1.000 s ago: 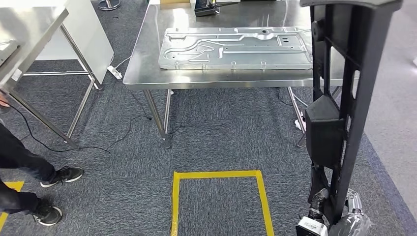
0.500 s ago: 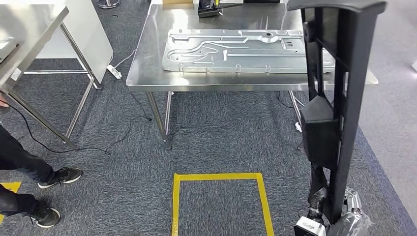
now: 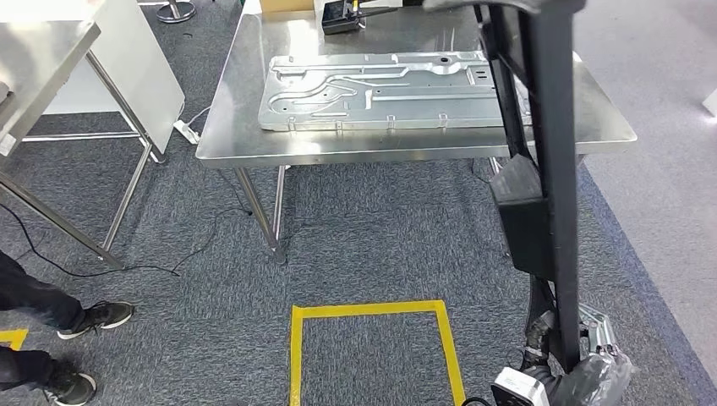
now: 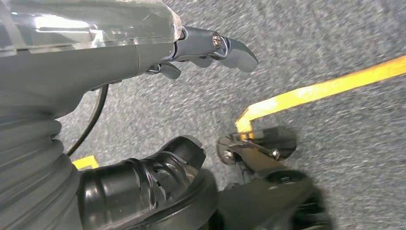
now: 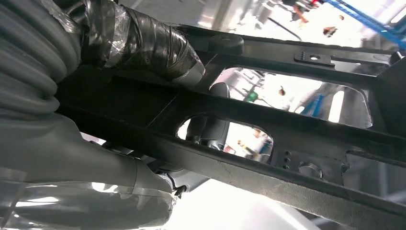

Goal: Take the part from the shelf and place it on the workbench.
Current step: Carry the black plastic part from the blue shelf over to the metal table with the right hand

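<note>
Even overhead light glares on the steel desk [image 3: 254,144]; the left wrist view's carpet [image 4: 335,38] blurs, right wrist background overexposed.

The left robot hand [image 4: 143,57] reached in from the frame's left edge, its dark fingers [image 4: 225,47] spread over grey carpet [image 4: 335,38] and holding nothing. A yellow tape line [image 4: 321,88] ran across the right of the frame, bending at a corner near its centre.

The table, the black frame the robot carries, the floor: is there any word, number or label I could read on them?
None can be read.
Black part held by the right hand: no lettering visible.
Metal panel on the workbench: stamped shapes, no text.
Yellow tape square on the carpet: a plain marking without words.
</note>
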Tool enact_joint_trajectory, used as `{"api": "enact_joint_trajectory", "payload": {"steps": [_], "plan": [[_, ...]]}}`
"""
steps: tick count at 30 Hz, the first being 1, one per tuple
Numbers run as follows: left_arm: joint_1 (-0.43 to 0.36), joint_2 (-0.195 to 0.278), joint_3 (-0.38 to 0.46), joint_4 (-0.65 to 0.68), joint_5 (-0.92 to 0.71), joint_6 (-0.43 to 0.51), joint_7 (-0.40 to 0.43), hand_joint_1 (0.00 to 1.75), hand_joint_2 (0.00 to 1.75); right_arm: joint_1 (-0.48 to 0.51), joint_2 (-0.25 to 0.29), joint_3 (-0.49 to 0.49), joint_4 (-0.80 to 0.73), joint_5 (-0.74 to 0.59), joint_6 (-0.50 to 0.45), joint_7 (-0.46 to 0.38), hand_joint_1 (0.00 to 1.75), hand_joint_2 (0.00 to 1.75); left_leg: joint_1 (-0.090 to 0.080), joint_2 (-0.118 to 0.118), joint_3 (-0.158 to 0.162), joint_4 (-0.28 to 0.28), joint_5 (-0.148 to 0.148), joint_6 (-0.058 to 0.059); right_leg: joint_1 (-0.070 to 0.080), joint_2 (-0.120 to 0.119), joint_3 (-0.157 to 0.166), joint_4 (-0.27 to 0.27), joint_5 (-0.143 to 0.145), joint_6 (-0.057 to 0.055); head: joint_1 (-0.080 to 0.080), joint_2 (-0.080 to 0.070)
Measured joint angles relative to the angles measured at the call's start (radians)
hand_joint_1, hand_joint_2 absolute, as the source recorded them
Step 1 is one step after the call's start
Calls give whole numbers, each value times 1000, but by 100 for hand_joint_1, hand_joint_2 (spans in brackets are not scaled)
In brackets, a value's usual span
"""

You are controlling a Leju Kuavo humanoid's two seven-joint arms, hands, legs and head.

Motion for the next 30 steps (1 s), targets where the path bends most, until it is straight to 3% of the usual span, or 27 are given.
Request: {"api": "enact_joint_trajectory", "payload": {"steps": [2,6,7,9,10,11,12,14,16,20,22,25,26,27,28,30], "plan": [[-2,2,0,0,-2,0,0,0,175,-9,-6,12,-2,10,0,2,175,175,-6,-1,23,-55,12,9,1,1,2,0,-6,10,0,0],[-2,2,0,0,-7,0,-1,0,175,-20,-15,27,-9,17,0,5,175,175,0,0,39,-80,15,26,1,-2,-3,22,-26,32,1,0],[-2,2,0,0,-7,-1,-1,0,175,-23,-18,29,-11,18,0,6,175,175,3,1,45,-87,16,32,2,-3,-22,63,-48,35,1,0],[-4,2,0,0,-7,-1,-2,0,175,-26,-24,32,-12,19,0,8,175,175,1,2,51,-89,12,38,-1,-5,-93,190,-100,40,2,0],[-3,2,0,0,-7,-1,-2,0,175,-27,-27,32,-12,19,0,9,175,175,1,2,54,-89,9,39,-3,-6,-128,245,-114,42,2,0],[-3,2,0,0,-7,-1,-1,0,175,-27,-30,33,-12,19,0,10,175,175,1,2,58,-88,4,39,-4,-6,-150,269,-106,44,2,0],[-2,2,0,0,-8,-2,-1,0,175,-27,-32,34,-12,20,0,11,175,175,1,1,63,-87,0,37,-6,-7,-152,254,-78,45,2,0],[-1,1,0,0,-8,-2,-1,0,175,-29,-36,36,-12,23,0,13,175,175,2,0,77,-84,-13,32,-8,-9,-111,134,8,44,2,0],[-2,1,0,0,-9,-3,0,0,175,-35,-39,40,-12,29,0,16,175,175,-1,-1,82,-78,-27,20,-5,-12,-69,33,50,37,2,0],[-5,1,-1,0,-10,-3,2,0,175,-39,-44,45,-12,36,0,26,175,175,-3,1,90,-79,-41,-1,-4,-8,-54,7,42,17,1,0],[-6,1,-1,0,-10,-3,3,0,175,-41,-44,47,-13,37,0,31,175,175,-1,1,75,-31,-71,-10,-8,-9,-42,-2,39,4,0,0],[-5,1,-1,0,-10,-4,3,0,175,-44,-46,50,-13,37,0,34,175,175,3,0,-32,164,-150,-20,-7,-11,-29,-4,29,-7,-2,0],[-3,1,-1,0,-11,-5,3,0,175,-45,-47,50,-13,38,0,36,175,175,3,0,-62,207,-155,-21,-6,-10,-26,-4,25,-8,-2,0],[-2,1,-1,0,-11,-6,3,0,175,-45,-47,50,-13,38,0,37,175,175,3,0,-75,213,-137,-20,-5,-9,-20,-4,21,-8,-2,0],[-1,1,-1,0,-12,-8,3,0,175,-45,-48,50,-13,40,0,39,175,175,3,0,-68,177,-100,-18,-5,-7,-13,-4,16,-6,-2,0],[0,2,-1,0,-12,-9,3,0,175,-48,-49,50,-13,42,0,40,175,175,1,-1,-17,39,-13,-7,-3,-5,1,-4,5,-1,-1,0]]}}
